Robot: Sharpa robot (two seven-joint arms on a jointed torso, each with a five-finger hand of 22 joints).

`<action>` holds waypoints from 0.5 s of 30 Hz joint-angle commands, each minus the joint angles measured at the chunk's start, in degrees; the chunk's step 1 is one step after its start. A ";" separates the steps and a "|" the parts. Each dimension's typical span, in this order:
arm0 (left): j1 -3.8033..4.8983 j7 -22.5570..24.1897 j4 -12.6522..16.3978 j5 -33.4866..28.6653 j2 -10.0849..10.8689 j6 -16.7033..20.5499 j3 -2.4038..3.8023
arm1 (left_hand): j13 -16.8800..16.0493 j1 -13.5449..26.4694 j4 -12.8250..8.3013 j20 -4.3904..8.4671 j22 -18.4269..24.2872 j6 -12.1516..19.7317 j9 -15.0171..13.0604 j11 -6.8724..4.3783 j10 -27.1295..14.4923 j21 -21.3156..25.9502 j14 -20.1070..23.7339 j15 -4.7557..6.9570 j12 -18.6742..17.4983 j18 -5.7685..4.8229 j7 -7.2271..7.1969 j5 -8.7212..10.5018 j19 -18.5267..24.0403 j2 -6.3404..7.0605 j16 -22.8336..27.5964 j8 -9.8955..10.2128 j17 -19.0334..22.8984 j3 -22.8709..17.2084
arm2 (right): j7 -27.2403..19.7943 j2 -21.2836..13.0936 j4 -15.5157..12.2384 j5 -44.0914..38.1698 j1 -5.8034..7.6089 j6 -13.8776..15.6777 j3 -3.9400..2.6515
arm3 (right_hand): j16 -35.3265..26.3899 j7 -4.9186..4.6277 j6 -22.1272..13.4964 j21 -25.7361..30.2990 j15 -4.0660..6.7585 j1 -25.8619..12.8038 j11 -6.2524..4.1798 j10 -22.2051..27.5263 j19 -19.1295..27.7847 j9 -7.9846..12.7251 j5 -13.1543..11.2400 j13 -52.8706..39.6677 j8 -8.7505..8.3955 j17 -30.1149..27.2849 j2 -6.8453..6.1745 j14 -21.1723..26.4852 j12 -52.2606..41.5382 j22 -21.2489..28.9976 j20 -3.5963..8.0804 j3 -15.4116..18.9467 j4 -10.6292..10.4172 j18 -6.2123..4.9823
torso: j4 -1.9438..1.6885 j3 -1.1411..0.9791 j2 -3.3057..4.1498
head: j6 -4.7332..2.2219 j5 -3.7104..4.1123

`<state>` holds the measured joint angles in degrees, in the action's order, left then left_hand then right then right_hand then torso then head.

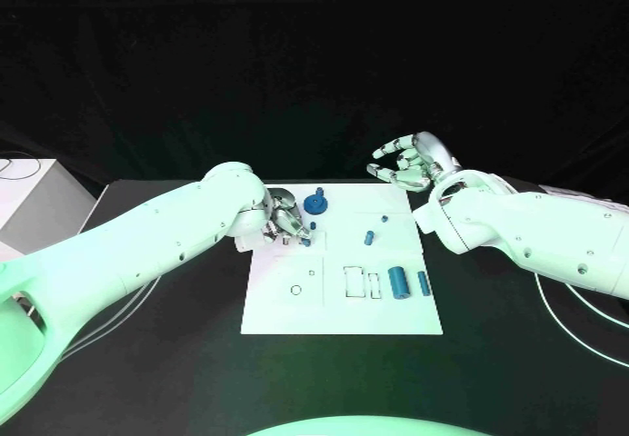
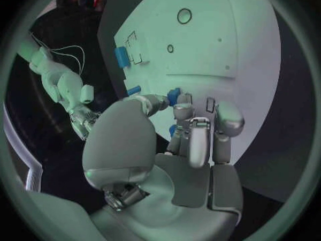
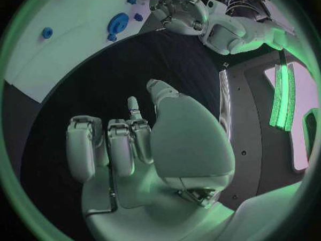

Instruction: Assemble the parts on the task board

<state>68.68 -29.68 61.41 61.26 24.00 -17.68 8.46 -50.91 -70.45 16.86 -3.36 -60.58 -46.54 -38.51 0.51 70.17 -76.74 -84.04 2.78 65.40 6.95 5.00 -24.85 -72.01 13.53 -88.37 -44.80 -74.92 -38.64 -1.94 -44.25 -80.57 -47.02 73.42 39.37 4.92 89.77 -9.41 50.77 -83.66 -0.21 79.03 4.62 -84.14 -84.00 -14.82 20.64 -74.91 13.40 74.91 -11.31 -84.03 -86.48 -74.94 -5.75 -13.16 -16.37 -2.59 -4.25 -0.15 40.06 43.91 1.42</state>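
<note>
In the head view the left robot hand (image 1: 278,221) covers the far-left corner of the white board (image 1: 344,309), and its fingertips hide whatever lies beneath them beside the blue wheel-shaped piece (image 1: 316,204). In the left wrist view a small blue piece (image 2: 174,96) peeks out between the fingers (image 2: 198,139); it is most likely pinched, not just lying under them. The small marks and holes on the board are too small to make out. The right robot hand (image 1: 412,162) faces away, palm unseen there.
</note>
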 commanded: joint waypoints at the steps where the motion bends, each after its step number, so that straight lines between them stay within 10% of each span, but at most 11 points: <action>1: 0.03 0.63 0.45 -1.18 0.33 3.04 0.04 | -0.44 1.10 -14.47 0.18 -0.77 -0.85 -0.37 -0.28 0.87 -0.56 -4.96 0.43 0.27 -0.80 -0.20 -2.57 -0.71 0.03 -0.38 0.17 -12.26 -13.61 | -0.30 -0.06 -0.03 -0.31 -0.05 -0.63 -0.03 | 0.23 -0.11 -0.20 0.28 -0.04 0.36 0.08 -1.40 -3.23 -0.03 0.15 -11.04 0.35 15.09 0.23 -5.97 0.19 -8.07 -0.13 -0.39 0.08 0.68 | -0.06 -0.02 -0.05 | -0.04 -0.08; 15: 0.04 1.09 1.99 2.42 1.66 5.94 0.10 | -0.50 1.78 -15.67 0.48 -1.50 -1.80 -0.83 -0.59 1.53 -1.08 -5.28 0.74 0.15 -0.94 -0.51 -4.64 -1.19 0.42 -0.74 0.64 -13.10 -13.56 | -0.30 -0.31 -0.12 -0.27 -0.10 -0.62 -0.03 | 0.23 -0.12 -0.23 0.23 -0.05 0.29 0.09 -1.46 -3.26 -0.02 0.14 -11.09 0.34 15.09 0.23 -5.97 0.14 -8.13 -0.13 -0.42 0.05 0.70 | -0.03 0.04 0.03 | -0.08 -0.35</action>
<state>68.68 -29.51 63.14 61.87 25.73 -13.47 8.53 -51.47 -69.08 16.01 -2.98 -62.04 -48.03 -39.24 -0.10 71.20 -77.61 -84.05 3.19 65.40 6.59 4.51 -29.32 -72.80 14.16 -88.74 -44.26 -74.92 -37.80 -1.94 -44.54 -80.64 -47.02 73.37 39.37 4.92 89.77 -9.41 50.77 -83.66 -0.21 79.03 4.62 -84.14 -84.00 -14.82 20.63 -74.90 13.40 74.91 -11.31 -84.03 -86.48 -74.93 -5.75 -13.16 -16.37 -2.60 -4.31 -0.17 40.03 43.79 1.14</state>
